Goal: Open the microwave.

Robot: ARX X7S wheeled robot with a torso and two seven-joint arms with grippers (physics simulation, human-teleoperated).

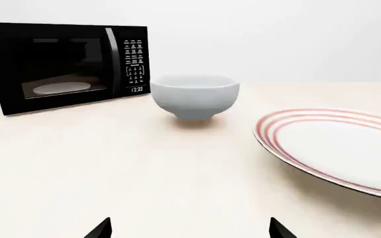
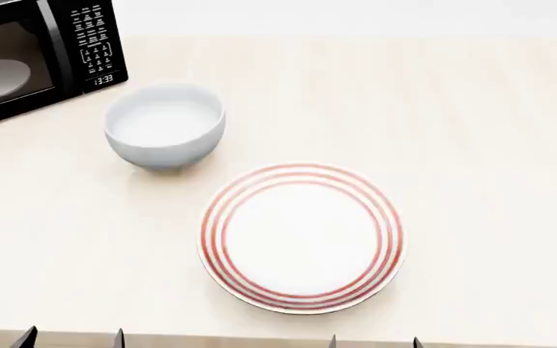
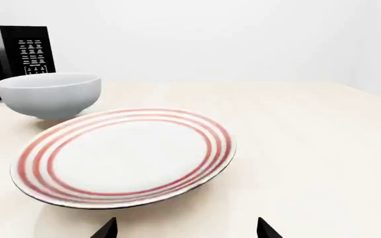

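Observation:
The black microwave (image 1: 65, 67) stands at the table's far left with its door closed. Its vertical handle (image 1: 112, 59), white-labelled keypad (image 1: 135, 62) and round white turntable plate (image 1: 61, 88) show in the left wrist view. It also shows in the head view (image 2: 37, 58) and at the edge of the right wrist view (image 3: 15, 57). My left gripper (image 1: 190, 229) is open and empty, far in front of the microwave; it sits at the table's near edge in the head view (image 2: 73, 338). My right gripper (image 3: 187, 228) is open and empty in front of the plate, also at the near edge (image 2: 373, 341).
A grey-white bowl (image 2: 165, 125) stands just right of the microwave. A white plate with red rings (image 2: 301, 237) lies in the middle of the cream table (image 2: 492, 145). The bowl (image 1: 195, 95) and plate (image 1: 339, 148) lie between my grippers and the microwave.

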